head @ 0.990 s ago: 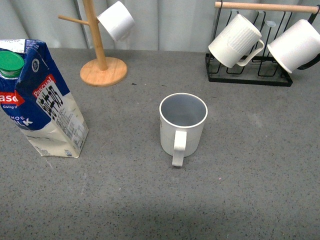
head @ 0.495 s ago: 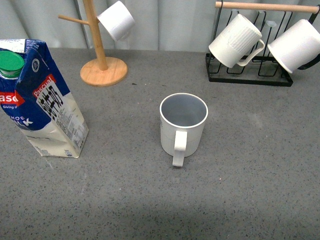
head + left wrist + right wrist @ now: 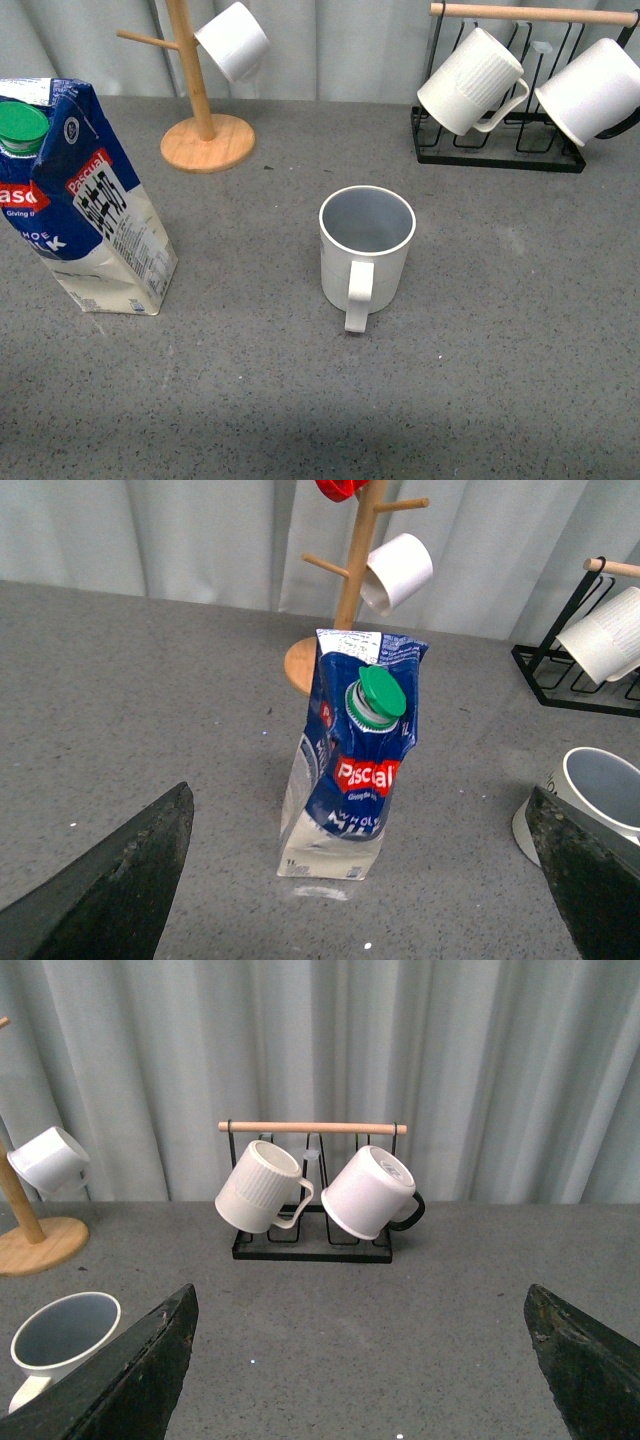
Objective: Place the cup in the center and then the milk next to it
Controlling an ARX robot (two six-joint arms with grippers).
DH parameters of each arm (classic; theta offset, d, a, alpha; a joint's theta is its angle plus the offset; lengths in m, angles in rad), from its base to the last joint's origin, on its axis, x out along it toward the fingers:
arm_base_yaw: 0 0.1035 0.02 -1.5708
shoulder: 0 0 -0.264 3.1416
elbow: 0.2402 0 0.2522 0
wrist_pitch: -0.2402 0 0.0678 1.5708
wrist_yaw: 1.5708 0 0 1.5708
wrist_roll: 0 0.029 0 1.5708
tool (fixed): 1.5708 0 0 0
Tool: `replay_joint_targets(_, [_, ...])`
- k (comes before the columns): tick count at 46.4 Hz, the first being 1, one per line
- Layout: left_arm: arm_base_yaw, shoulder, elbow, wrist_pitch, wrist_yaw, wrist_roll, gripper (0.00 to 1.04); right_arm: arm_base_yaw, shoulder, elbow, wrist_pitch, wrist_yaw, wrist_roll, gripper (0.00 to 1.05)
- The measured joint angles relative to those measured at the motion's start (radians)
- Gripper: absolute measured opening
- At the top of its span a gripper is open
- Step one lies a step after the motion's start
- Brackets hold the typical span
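Much bare table [image 3: 500,380] between cup [image 3: 365,255], milk [image 3: 90,220]

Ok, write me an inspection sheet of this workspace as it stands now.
Surface: grey speckled tabletop.
Job's things: cup upright near the centre, handle toward the robot; milk upright to its left, apart from it, not touching.
Clutter: wooden mug tree holding a small white cup; black rack holding a ribbed mug and a black-handled mug; both stand at the back.
Grippers: left gripper and right gripper both open, holding nothing; neither shows in the front view.
Cables: nothing seen.
Surroundings: pale curtain behind the table.
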Motion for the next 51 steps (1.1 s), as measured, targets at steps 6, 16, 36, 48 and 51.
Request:
replay_joint_targets(6, [-0.009,0.393,0.056,0.288,0.069,-0.011,0.98,0.0,0.0,0.0,0.0,-0.001,0.0,0.95])
replay_joint_targets(16, [-0.068,0.663,0.115,0.372,0.034,-0.013,0.98,0.0,0.0,0.0,0.0,0.0,0.0,0.95])
replay_joint_targets(36, [-0.145,0.863,0.18,0.472,-0.047,-0.014,0.98,0.0,0.0,0.0,0.0,0.0,0.0,0.95])
replay_joint_targets(48, [-0.112,0.943,0.217,0.507,-0.042,-0.014,0.98,0.0,0.0,0.0,0.0,0.0,0.0,0.95])
replay_joint_targets(51, [-0.107,0.964,0.227,0.529,-0.047,-0.01,0.98,0.0,0.0,0.0,0.0,0.0,0.0,0.95])
